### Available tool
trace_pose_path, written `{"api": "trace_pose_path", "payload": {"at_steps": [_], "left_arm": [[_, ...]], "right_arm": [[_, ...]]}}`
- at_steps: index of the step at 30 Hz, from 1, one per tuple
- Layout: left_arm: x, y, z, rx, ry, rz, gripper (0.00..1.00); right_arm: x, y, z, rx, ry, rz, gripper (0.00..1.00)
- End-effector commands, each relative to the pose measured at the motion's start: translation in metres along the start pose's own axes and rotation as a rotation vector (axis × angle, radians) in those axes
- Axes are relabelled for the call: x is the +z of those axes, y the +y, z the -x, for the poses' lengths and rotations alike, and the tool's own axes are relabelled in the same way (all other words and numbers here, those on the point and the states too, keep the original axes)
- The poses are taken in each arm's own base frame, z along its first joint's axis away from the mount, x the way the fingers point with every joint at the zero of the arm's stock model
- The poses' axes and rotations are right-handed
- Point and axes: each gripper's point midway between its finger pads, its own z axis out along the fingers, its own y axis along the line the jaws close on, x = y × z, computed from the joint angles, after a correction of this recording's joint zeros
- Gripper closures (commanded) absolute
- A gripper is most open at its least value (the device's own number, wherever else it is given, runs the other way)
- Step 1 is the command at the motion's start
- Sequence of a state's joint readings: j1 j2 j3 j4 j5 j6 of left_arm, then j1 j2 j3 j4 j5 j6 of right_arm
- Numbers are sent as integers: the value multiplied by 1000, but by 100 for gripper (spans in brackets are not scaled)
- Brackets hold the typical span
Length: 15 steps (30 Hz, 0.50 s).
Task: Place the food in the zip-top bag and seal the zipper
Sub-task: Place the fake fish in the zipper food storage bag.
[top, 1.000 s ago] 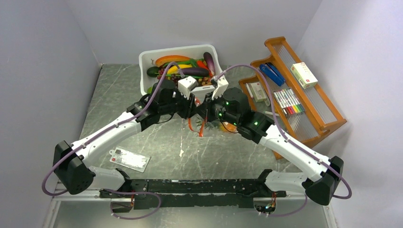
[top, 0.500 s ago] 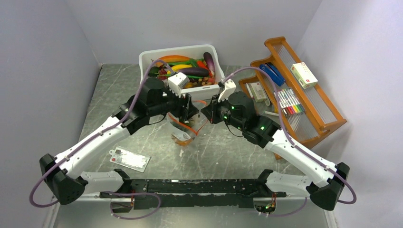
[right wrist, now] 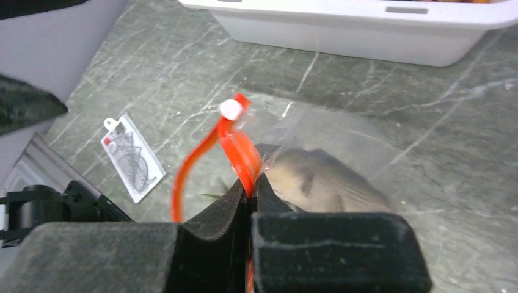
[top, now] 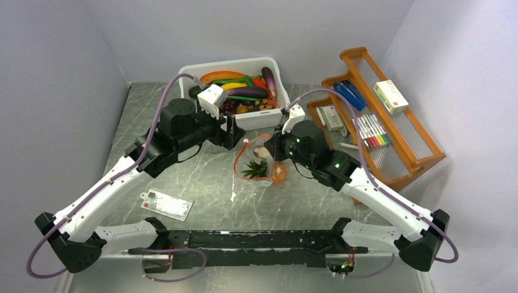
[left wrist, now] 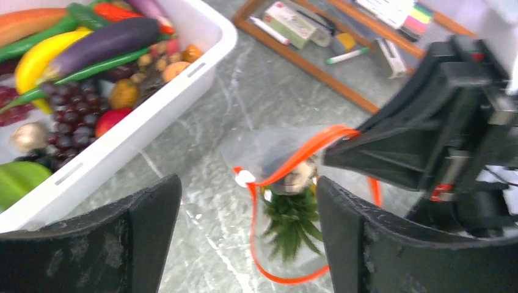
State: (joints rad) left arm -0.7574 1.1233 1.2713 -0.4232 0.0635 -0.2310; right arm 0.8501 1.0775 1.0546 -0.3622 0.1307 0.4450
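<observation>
Pinching the zipper (right wrist: 238, 143) between fully closed fingers, the right gripper (right wrist: 250, 189) lifts one side of the zip-top bag (left wrist: 253, 146) off the table, probably to keep its mouth propped open and reachable. The bag sits mid-table, just near of the white tub (left wrist: 140, 131) of toy produce. The pineapple (left wrist: 290, 220) is inside it, beside a pale brownish piece I cannot identify. The orange strip loops apart, so the mouth is unsealed. The left gripper (top: 234, 131) hovers just left of the bag with jaws spread wide and holding nothing, moving up and away from the bag.
</observation>
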Motion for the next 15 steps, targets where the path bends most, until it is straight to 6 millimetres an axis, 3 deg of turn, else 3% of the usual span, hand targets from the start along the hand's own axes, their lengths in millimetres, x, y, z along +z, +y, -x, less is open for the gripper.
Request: {"api": "trace_pose_path", "payload": {"at_steps": [1, 5, 10, 15], "left_arm": [[-6, 37, 2, 42, -23, 202, 3], [1, 59, 4, 92, 28, 298, 1], [16, 108, 14, 98, 44, 372, 1], [33, 160, 25, 98, 45, 453, 17]], "right_arm": [[-20, -18, 11, -18, -65, -81, 100], [-29, -24, 9, -12, -80, -91, 100], [-36, -35, 6, 6, -109, -137, 100], [-45, -38, 9, 18, -133, -147, 100]]}}
